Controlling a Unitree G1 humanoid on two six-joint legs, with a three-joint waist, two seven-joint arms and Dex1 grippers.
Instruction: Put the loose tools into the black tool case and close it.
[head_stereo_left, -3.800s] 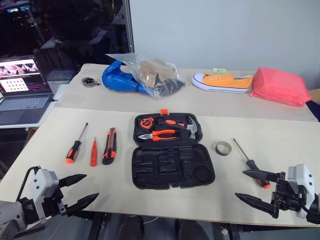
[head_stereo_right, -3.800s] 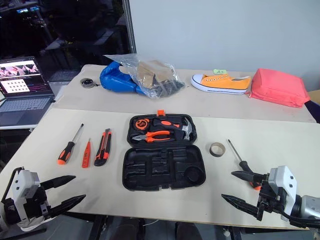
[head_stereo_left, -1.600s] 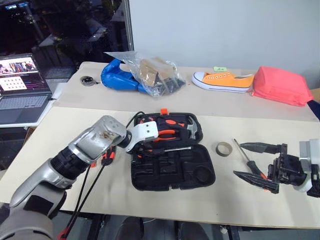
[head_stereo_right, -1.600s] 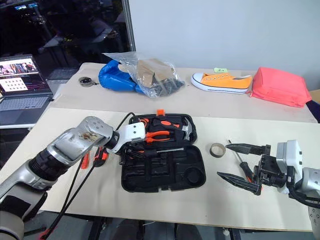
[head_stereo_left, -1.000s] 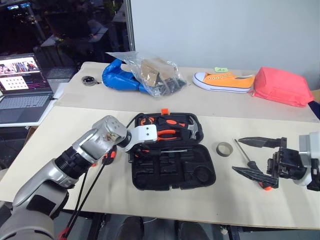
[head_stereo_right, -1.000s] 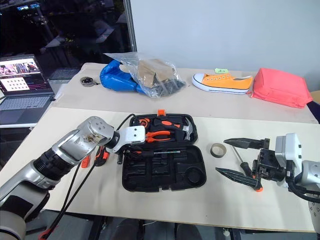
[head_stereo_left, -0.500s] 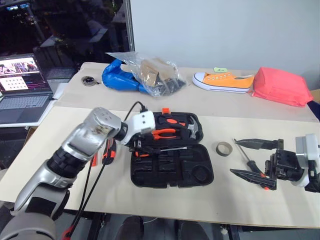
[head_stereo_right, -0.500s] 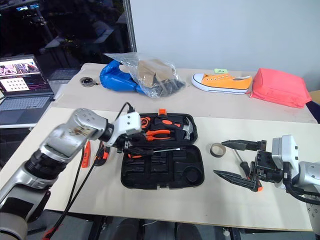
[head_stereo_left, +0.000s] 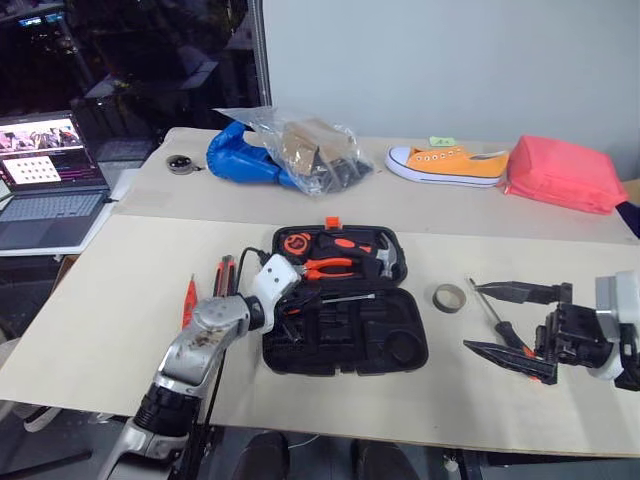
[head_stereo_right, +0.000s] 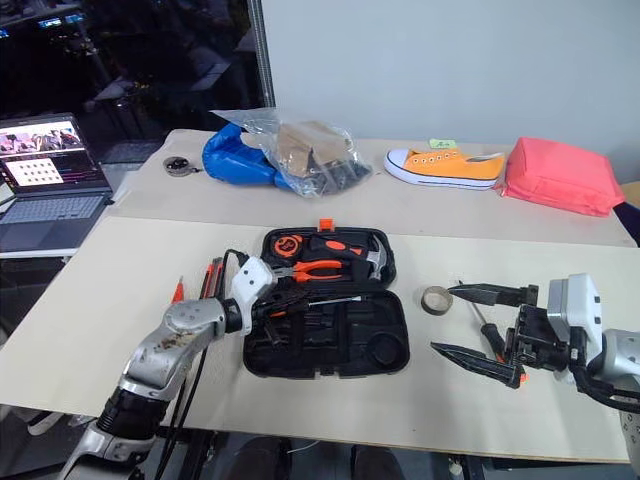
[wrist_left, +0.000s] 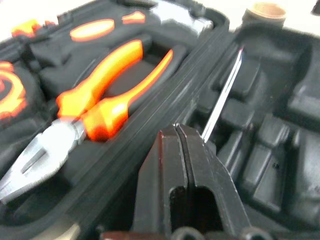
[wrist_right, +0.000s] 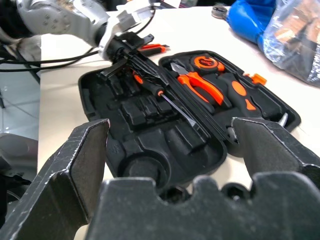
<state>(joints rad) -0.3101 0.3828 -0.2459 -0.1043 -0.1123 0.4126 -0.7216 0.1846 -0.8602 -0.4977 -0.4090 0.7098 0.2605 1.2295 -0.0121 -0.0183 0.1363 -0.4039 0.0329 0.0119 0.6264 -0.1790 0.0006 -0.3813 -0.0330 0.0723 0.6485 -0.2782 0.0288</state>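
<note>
An open laptop (head_stereo_left: 45, 180) is seen at the left edge. Along the far table, a blue boxing glove, a clear plastic bag (head_stereo_left: 305, 150), an orange shoe (head_stereo_left: 447, 163) and a pink pouch (head_stereo_left: 566, 173) are lined up.

- Head stereo pair: high, looking forward and down over the desk (head_stereo_left: 90, 300); near-identical framing with a slight sideways offset, both covering the open black tool case (head_stereo_left: 345, 335).
- Left wrist cam: very close, low over the case interior, looking along the left end effector (wrist_left: 184, 145).
- Right wrist cam: near desk level, looking across the right end effector (wrist_right: 170, 155) at the same case.
</note>
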